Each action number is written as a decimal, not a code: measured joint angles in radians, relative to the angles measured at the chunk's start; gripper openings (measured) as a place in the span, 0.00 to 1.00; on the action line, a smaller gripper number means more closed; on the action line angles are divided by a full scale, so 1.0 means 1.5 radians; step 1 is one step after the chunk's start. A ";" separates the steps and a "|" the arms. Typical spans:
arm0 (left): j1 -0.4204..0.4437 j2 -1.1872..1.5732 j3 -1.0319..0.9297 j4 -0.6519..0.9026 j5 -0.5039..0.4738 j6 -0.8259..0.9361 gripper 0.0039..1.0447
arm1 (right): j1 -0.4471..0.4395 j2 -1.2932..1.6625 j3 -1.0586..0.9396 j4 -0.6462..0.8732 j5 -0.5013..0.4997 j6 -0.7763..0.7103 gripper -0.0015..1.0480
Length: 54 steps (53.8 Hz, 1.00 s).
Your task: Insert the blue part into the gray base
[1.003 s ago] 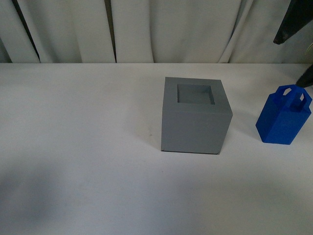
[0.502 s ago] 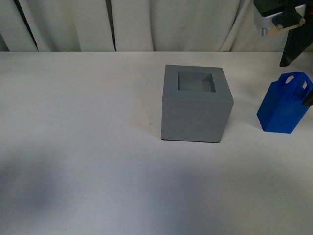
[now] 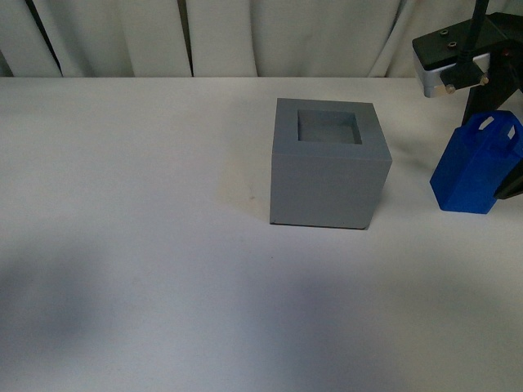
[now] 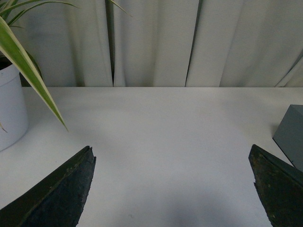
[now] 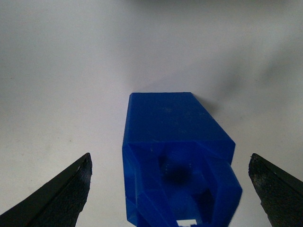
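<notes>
The gray base stands upright mid-table, its square recess facing up and holding nothing. To its right the blue part stands on the table with its loop handle on top. My right gripper is open directly above the blue part, one black finger on each side, neither touching it. In the front view the right wrist housing shows just above the blue part, with the black fingers below it. My left gripper is open over bare table, with a corner of the gray base at the picture's edge.
A white table carries everything, with white curtains behind its far edge. A white pot with long green leaves stands near the left gripper.
The right arm has come down and inward over the blue part. The front camera's view has shifted slightly, so the base and part sit higher in the picture. Neither object has moved on the table.
</notes>
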 joint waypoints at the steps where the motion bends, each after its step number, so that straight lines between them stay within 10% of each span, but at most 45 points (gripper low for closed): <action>1: 0.000 0.000 0.000 0.000 0.000 0.000 0.94 | -0.001 0.000 0.000 0.003 0.003 -0.001 0.93; 12: 0.000 0.000 0.000 0.000 0.000 0.000 0.94 | -0.002 0.004 -0.011 0.021 0.003 -0.001 0.92; 27: 0.000 0.000 0.000 0.000 0.000 0.000 0.94 | -0.003 0.006 -0.012 0.021 -0.009 -0.001 0.46; 54: 0.000 0.000 0.000 0.000 0.000 0.000 0.94 | 0.073 -0.003 0.203 -0.140 -0.097 0.042 0.46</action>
